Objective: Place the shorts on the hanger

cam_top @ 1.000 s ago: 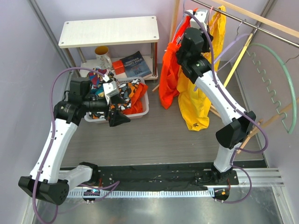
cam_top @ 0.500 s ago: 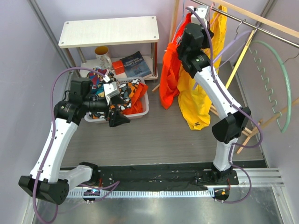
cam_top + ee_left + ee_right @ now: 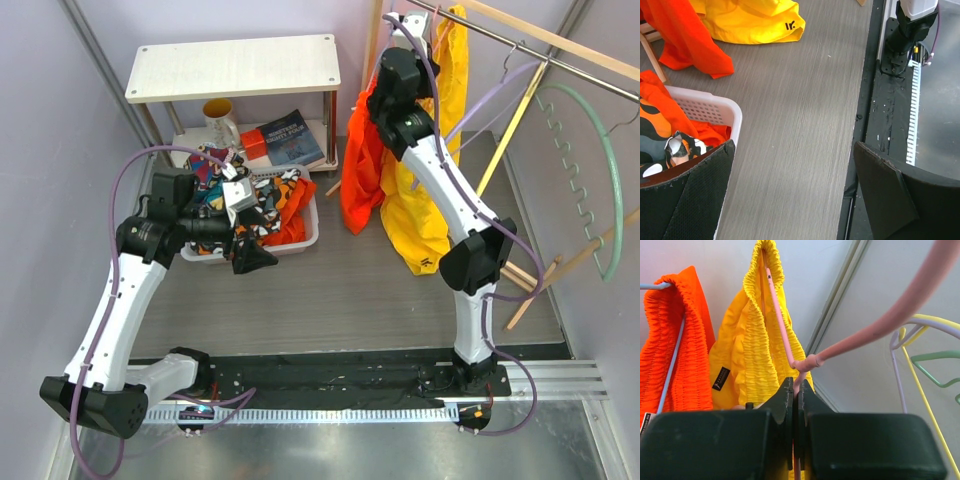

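Up at the back right, our right fingers point(image 3: 785, 407) pinch the pink hanger point(image 3: 781, 322) at its neck so the yellow shorts point(image 3: 754, 357) threaded on it hang clear, while our left fingers point(image 3: 695, 200) gape idle beside the basket point(image 3: 715, 107).

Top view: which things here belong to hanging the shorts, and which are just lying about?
In the job:
yellow shorts
pink hanger, run through their waistband
right gripper, shut on that hanger

Lying about:
orange garment
white basket
patterned cloth in it
mug
book
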